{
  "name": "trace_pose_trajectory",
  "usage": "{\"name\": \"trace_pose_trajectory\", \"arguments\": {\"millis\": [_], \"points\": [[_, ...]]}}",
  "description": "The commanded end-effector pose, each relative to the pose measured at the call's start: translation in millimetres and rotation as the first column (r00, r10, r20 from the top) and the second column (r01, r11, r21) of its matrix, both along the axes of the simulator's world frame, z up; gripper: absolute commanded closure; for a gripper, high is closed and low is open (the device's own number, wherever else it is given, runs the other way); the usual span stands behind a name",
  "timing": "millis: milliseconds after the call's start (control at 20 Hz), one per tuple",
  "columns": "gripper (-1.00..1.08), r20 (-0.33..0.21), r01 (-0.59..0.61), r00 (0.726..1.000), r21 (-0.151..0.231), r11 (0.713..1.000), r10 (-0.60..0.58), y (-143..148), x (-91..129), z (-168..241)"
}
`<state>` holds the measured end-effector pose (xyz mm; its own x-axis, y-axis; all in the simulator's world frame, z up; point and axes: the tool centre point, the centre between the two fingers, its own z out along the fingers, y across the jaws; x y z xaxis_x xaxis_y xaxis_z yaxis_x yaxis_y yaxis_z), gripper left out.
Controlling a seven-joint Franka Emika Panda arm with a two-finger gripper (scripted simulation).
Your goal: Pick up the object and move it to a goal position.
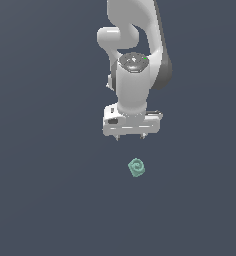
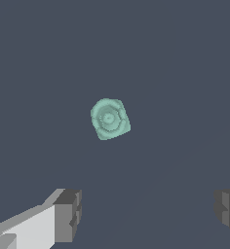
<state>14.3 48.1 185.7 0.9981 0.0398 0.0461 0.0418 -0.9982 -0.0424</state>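
Bg is one flat dark slate-blue surface (image 1: 40,200), fills both views edge to edge. No seam btwn floor & wall visible, so can't tell which is which. Tone even, matte, w/o texture or pattern. Light soft & diffuse; only faint darker/lighter bands across the surface in the wrist view (image 2: 175,160), too weak to say if shadows. Same colour in the exterior view's left & right halves

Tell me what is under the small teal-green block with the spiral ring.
The small teal-green block lies on the plain dark grey floor, spiral face up. Only bare floor shows around it; its underside is hidden. The open white gripper is apart from it.
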Motion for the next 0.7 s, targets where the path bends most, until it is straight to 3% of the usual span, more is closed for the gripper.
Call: {"name": "trace_pose_trajectory", "arguments": {"millis": [0, 650], "points": [[-0.92, -0.003, -0.021, 1.0, -0.004, 1.0, 0.021, 2, 4, -5], [-0.92, -0.029, -0.239, 0.971, -0.035, 0.97, 0.238, 27, 46, -63]]}}
